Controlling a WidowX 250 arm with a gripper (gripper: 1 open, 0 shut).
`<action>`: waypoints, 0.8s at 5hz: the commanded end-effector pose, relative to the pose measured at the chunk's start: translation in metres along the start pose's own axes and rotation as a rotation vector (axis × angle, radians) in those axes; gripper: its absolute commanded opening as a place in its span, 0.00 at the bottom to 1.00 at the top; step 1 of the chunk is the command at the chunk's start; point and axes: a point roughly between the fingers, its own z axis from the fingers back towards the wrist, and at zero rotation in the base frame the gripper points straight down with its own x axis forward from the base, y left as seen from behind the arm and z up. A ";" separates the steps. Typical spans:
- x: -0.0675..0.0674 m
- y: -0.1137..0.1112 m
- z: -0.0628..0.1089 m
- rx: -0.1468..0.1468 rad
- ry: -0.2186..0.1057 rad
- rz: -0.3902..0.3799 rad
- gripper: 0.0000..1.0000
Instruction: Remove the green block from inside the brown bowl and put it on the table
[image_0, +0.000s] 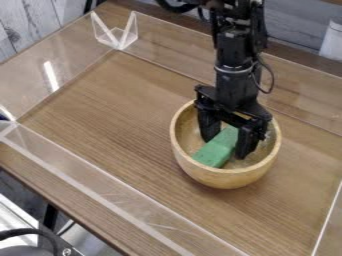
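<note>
Green block (215, 148) lying in the near side of the brown bowl (223, 177) — black gripper (219, 138) over it, jaws spread wide, any hold impossible to tell; best to straddle the narrow sides squarely, then close gently, clear of the wall

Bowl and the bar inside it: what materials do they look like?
Bowl: wood, smooth and lightly satin, judging by its pale tan colour. Green bar: painted wood or matte plastic, can't tell which; even colour, no grain visible.
</note>
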 end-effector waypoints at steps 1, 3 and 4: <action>0.010 0.002 0.016 0.008 -0.065 -0.002 1.00; 0.011 0.005 0.007 0.012 -0.050 0.003 0.00; 0.010 0.006 0.010 0.009 -0.053 0.005 0.00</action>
